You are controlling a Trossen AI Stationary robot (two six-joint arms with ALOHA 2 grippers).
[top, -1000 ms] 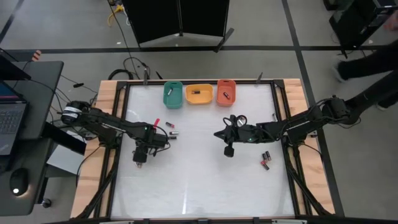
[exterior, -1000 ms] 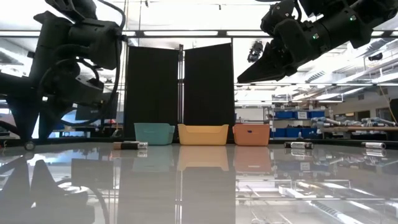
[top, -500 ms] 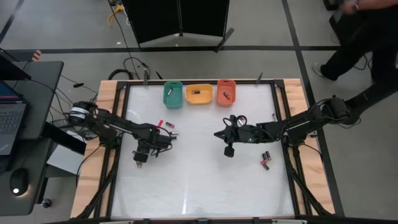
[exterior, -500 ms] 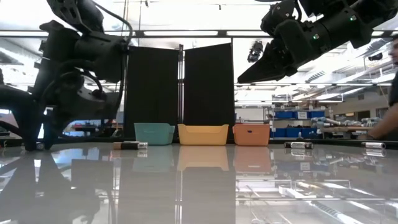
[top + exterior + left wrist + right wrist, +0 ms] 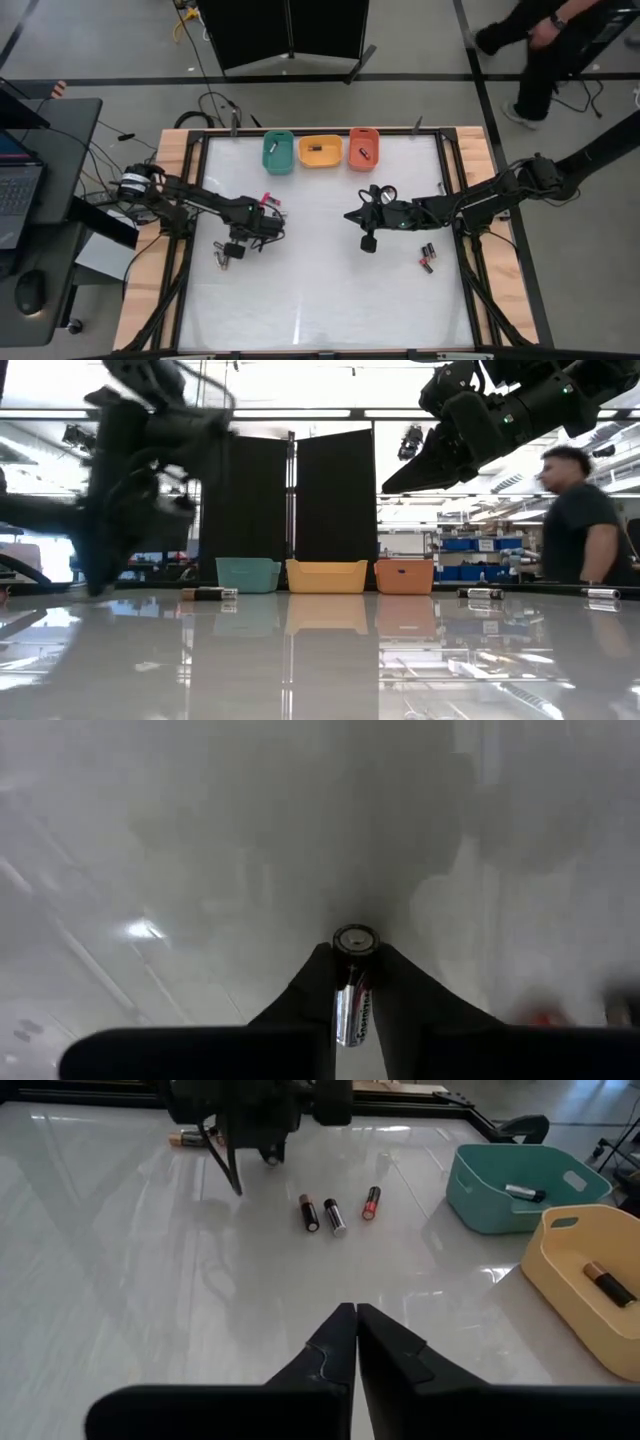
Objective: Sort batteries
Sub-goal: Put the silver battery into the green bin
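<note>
My left gripper [image 5: 230, 250] points steeply down at the table's left part and is shut on a silvery battery [image 5: 352, 942] with red print. My left gripper [image 5: 96, 575] shows blurred in the low view. Three loose batteries [image 5: 334, 1214] lie on the table just beyond it, one of them red [image 5: 268, 200]. My right gripper [image 5: 350, 215] hangs shut above mid-table with nothing between its fingers [image 5: 355, 1325]. More batteries [image 5: 428, 258] lie near the right edge. My left gripper pinches the battery's sides [image 5: 350, 1005] between its two fingers. The battery lies across the fingers, and its round end [image 5: 354, 938] faces my wrist camera. The fingers come from above. Whether the battery touches the table I cannot tell.
Along the far edge stand a green tray [image 5: 278, 152], a yellow tray [image 5: 320, 150] and an orange-red tray [image 5: 363, 148], each with a battery inside. A person [image 5: 540, 40] walks beyond the table's far right corner. The nearest third of the table is bare.
My left arm has shifted a little toward the table's right edge and shows blurred with motion now. In the low view its two spread fingers have come together into one dark prong. My right arm has kept still. The person has walked along the far right.
</note>
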